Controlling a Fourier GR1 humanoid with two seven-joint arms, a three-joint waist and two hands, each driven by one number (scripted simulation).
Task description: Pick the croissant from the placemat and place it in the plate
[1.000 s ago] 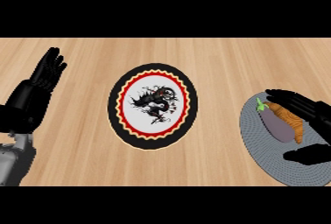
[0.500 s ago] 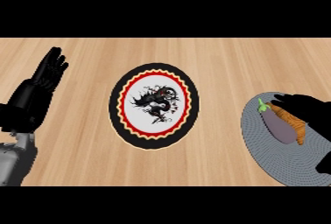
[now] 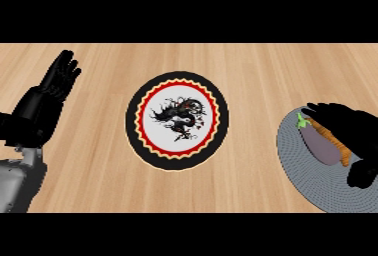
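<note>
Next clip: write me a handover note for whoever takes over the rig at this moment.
Left hand: open, resting at the left edge, fingers up.
Right hand: over the croissant on the grey placemat, fingers curling round it; not lifted yet.
An eggplant lies right beside the croissant on the placemat.
Plate: mid-counter, holds nothing.
Done: reach. Left: lift the croissant, carry it left, set it on the plate.

Orange croissant (image 3: 330,136) on grey placemat (image 3: 310,175), ornate plate (image 3: 177,120) centre
</note>
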